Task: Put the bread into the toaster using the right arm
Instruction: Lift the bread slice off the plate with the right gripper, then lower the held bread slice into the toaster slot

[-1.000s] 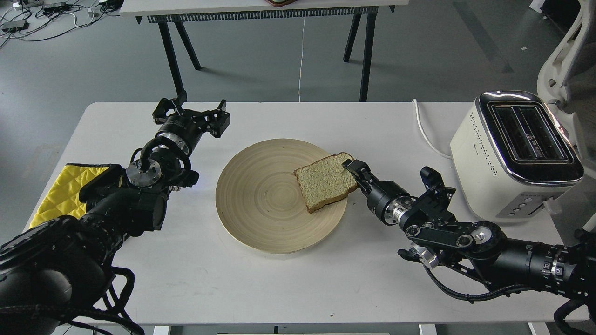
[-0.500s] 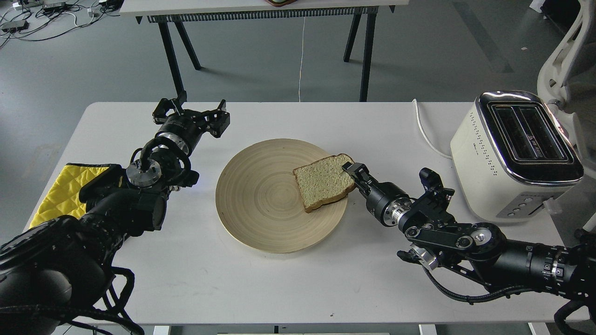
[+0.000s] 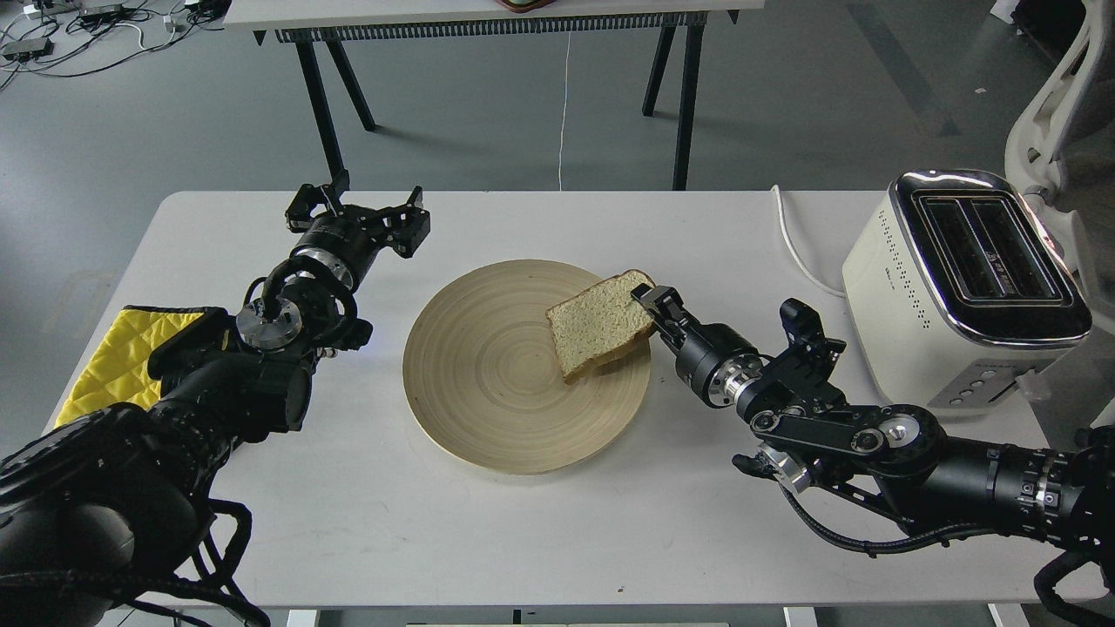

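A slice of pale tan bread [image 3: 597,324] with a brown crust is at the right side of a round wooden plate [image 3: 496,383]. My right gripper [image 3: 649,300] is shut on the bread's right edge and holds that side tilted up off the plate, with a shadow under it. The cream-white toaster [image 3: 958,287] with chrome top and two black slots stands at the table's right end, well right of the gripper. My left gripper [image 3: 361,213] is open and empty at the table's back left.
A yellow quilted cloth [image 3: 113,357] lies at the left edge under my left arm. The toaster's white cord [image 3: 788,239] runs along the table behind my right arm. A second table's legs [image 3: 322,104] stand beyond the far edge.
My right gripper has risen and moved slightly back-left with the bread, lifting its right side higher off the plate. The left arm has not moved.
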